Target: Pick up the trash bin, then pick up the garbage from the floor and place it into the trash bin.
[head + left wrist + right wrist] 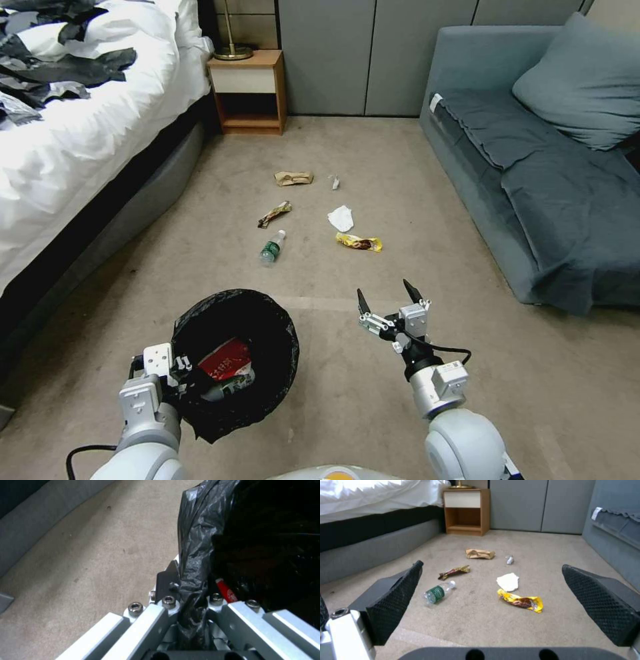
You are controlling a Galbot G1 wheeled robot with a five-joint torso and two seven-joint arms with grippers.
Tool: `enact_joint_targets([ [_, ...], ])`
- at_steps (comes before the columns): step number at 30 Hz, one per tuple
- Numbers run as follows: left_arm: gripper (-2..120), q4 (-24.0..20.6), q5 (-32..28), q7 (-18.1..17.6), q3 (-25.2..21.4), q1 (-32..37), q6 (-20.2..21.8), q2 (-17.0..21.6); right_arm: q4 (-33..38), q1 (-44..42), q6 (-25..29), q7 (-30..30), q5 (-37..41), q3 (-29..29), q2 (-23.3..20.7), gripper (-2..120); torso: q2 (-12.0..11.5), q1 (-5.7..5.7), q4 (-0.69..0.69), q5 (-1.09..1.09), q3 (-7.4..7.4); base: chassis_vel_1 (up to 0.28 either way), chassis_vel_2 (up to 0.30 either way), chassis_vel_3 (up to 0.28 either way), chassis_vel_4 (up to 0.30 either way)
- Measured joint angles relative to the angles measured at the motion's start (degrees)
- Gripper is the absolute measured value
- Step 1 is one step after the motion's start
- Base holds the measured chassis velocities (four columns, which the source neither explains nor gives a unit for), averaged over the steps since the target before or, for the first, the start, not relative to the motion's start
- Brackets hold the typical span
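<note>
At 7 o'clock in the head view, trash bin (263, 313) hangs off the floor, left gripper (175, 381) clamped on its black-lined rim, red carton (225, 363) inside. Right gripper (385, 297) at 5 o'clock, jaws wide, empty. Green-labelled bottle (272, 246), tissue (341, 218), yellow wrapper (359, 242) lie on carpet toward 12.

On the beige carpet floor (400, 400) before me lie a brown paper bag (293, 178), 2 snack wrappers (275, 214), a white tissue (341, 218) and a green-labelled bottle (271, 247).
</note>
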Motion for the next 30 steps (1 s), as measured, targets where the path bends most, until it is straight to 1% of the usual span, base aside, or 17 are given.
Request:
enact_joint_targets([
  [12, 0, -0.1, 0.2, 0.2, 0.0, 0.1, 0.0, 0.0, -0.6, 0.0, 1.1, -0.6, -0.1, 0.1, 0.0, 100, 0.0, 0.0, 0.0, 0.0, 0.0, 0.0, 0.0, 0.0, 0.0],
  [16, 0, -0.1, 0.2, 0.3, 0.0, 0.1, 0.0, 0.0, -0.9, -0.1, 1.4, -0.8, -0.2, 0.1, 0.1, 100, 0.0, 0.0, 0.01, 0.01, -0.01, -0.044, 0.072, 0.076, -0.068],
  [20, 0, -0.1, 0.2, 0.3, 0.0, 0.0, 0.0, 0.0, -1.0, -0.1, 1.4, -0.8, -0.4, 0.2, 0.2, 100, 0.0, 0.0, 0.0, -0.02, 0.0, -0.16, 0.136, 0.144, -0.144],
  [21, 0, -0.1, 0.2, 0.4, 0.0, 0.0, 0.0, 0.0, -1.1, -0.1, 1.5, -0.8, -0.6, 0.3, 0.2, 100, 0.0, 0.0, 0.0, 0.01, 0.0, -0.187, 0.166, 0.192, -0.183],
  [25, 0, 0.1, 0.2, 0.4, -0.1, 0.0, 0.0, 0.0, -1.4, -0.1, 1.6, -0.9, -0.8, 0.3, 0.3, 100, 0.0, 0.0, 0.02, 0.02, 0.0, -0.215, 0.222, 0.223, -0.222],
  [27, 0, 0.2, 0.2, 0.4, -0.1, -0.1, 0.0, -0.1, -1.4, -0.1, 1.6, -0.9, -0.9, 0.3, 0.3, 100, 0.0, 0.0, 0.01, -0.01, 0.0, -0.236, 0.245, 0.248, -0.26],
  [30, 0, 0.3, 0.2, 0.4, 0.0, -0.2, 0.0, -0.1, -1.6, -0.1, 1.9, -0.9, -1.1, 0.3, 0.4, 100, 0.0, -0.01, 0.0, 0.01, -0.01, -0.259, 0.262, 0.255, -0.267],
])
